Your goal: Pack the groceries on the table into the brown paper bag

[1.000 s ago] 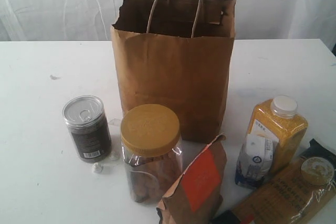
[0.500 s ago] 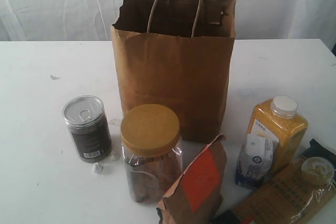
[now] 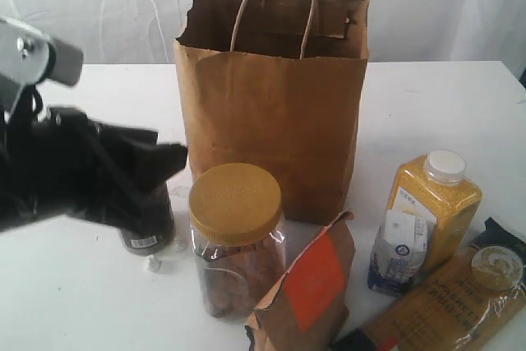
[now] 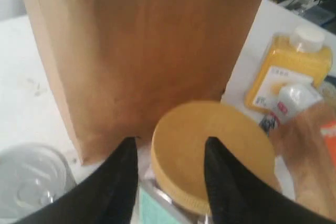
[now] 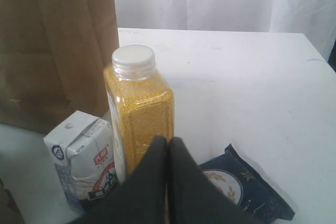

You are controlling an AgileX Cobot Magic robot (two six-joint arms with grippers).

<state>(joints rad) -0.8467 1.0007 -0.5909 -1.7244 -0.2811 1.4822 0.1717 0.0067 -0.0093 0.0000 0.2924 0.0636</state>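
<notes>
Your left pincer [image 4: 169, 148] just swung in, spread and empty, above the clear tan-lidded jar [image 3: 236, 203], so packing's only starting.

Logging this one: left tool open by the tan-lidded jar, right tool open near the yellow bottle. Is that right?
Not quite. The right tool is shut, not open: the right wrist view shows its fingers pressed together, near the yellow bottle. The rest holds: the left tool is open by the tan-lidded jar.
</notes>
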